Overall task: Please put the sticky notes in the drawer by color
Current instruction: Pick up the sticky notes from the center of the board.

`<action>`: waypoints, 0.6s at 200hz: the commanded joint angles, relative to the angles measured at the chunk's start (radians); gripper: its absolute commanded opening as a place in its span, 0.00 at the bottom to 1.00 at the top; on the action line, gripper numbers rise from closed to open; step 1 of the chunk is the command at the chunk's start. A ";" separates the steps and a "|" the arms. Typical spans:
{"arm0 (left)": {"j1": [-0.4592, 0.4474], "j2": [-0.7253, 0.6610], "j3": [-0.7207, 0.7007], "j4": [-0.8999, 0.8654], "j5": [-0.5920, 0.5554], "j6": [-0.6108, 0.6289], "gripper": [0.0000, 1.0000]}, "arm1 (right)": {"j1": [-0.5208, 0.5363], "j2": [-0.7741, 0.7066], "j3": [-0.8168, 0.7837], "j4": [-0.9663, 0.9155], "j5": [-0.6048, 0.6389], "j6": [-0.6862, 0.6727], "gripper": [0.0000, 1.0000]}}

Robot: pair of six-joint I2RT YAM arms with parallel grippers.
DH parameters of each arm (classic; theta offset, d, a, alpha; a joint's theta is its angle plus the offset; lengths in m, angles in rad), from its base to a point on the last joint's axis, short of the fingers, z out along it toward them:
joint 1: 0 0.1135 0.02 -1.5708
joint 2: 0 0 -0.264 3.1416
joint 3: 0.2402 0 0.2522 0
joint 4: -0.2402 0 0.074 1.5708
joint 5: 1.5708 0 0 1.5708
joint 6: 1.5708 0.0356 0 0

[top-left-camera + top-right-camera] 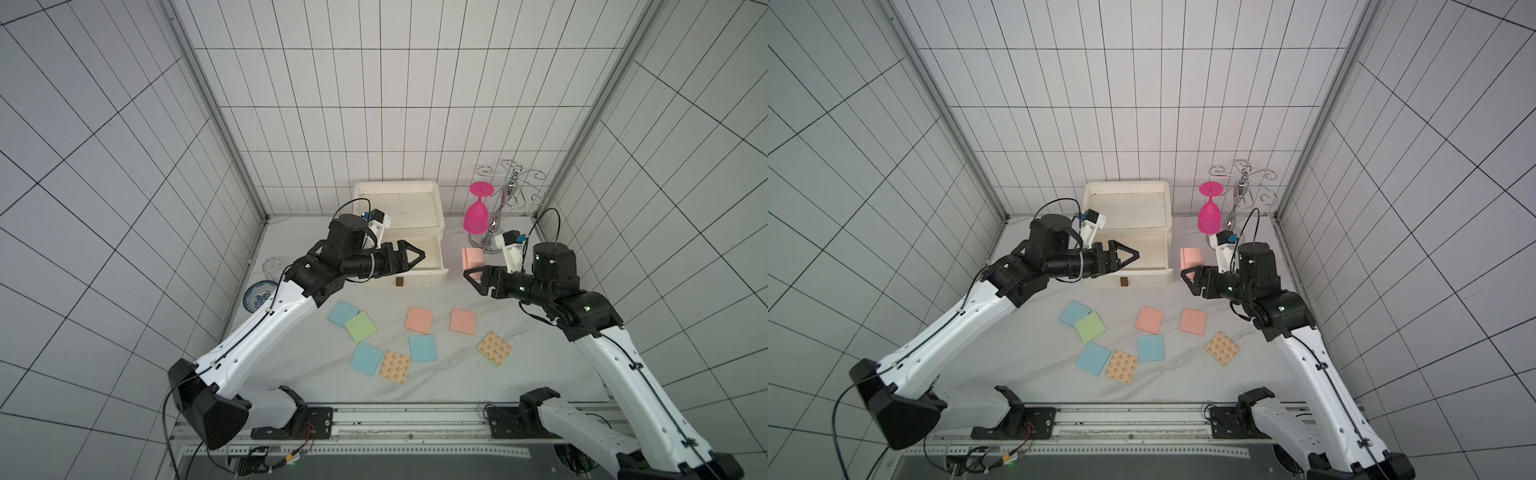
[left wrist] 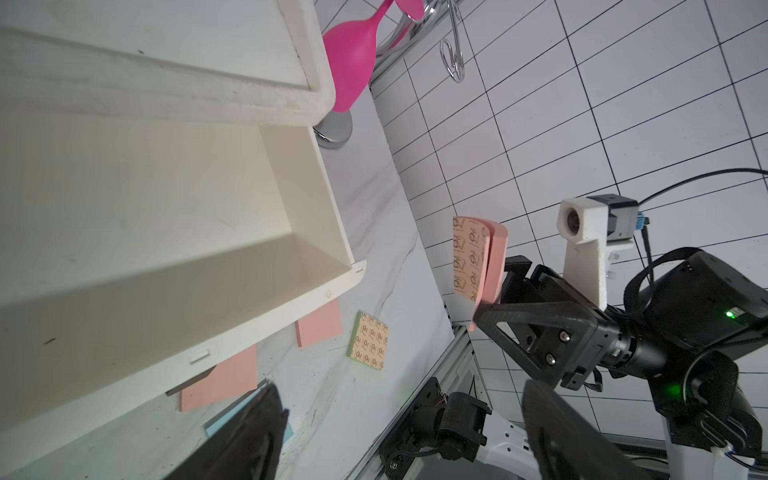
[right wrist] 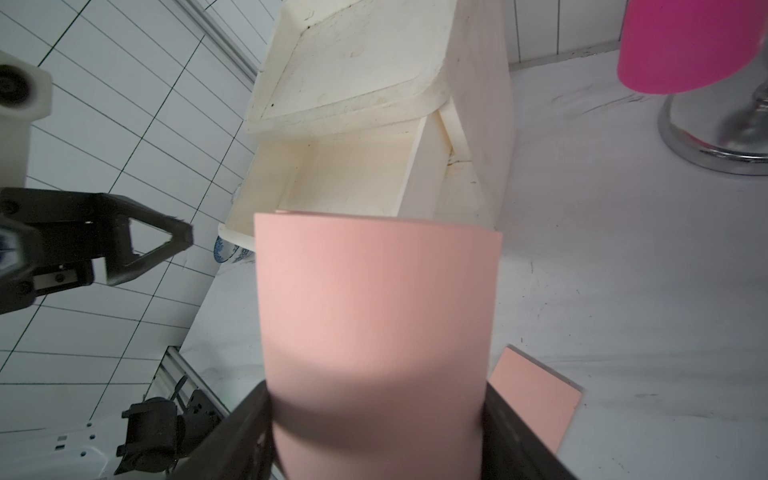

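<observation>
Right wrist view shows the right claw (image 3: 376, 432) pinching a salmon-pink pad (image 3: 374, 311) by its edges, bowed, at three o'clock of the open drawer (image 1: 428, 275). The pad may spring free or snag the drawer wall. The left claw (image 1: 415, 255), spread empty above it, could block entry.

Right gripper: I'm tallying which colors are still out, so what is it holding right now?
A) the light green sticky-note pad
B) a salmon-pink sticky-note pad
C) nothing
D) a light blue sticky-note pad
B: the right gripper is clamped on a salmon-pink sticky-note pad, held in the air beside the open drawer.
</observation>
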State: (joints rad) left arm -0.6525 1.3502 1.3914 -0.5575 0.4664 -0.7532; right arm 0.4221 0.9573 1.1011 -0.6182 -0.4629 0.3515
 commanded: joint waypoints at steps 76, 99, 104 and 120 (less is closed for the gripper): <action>-0.121 0.109 0.056 0.212 0.031 -0.124 0.83 | 0.087 0.008 0.072 0.092 -0.088 0.043 0.72; -0.129 0.126 0.064 0.231 0.033 -0.134 0.75 | 0.095 0.007 0.077 0.093 -0.088 0.045 0.71; -0.130 0.130 0.066 0.232 0.035 -0.137 0.74 | 0.094 0.008 0.077 0.093 -0.087 0.044 0.71; -0.133 0.137 0.075 0.240 0.036 -0.146 0.73 | 0.096 0.010 0.079 0.094 -0.090 0.044 0.71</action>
State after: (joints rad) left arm -0.7780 1.4742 1.4239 -0.3664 0.4923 -0.8829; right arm 0.5068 0.9661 1.1210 -0.5644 -0.5369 0.3904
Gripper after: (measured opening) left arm 0.732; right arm 0.716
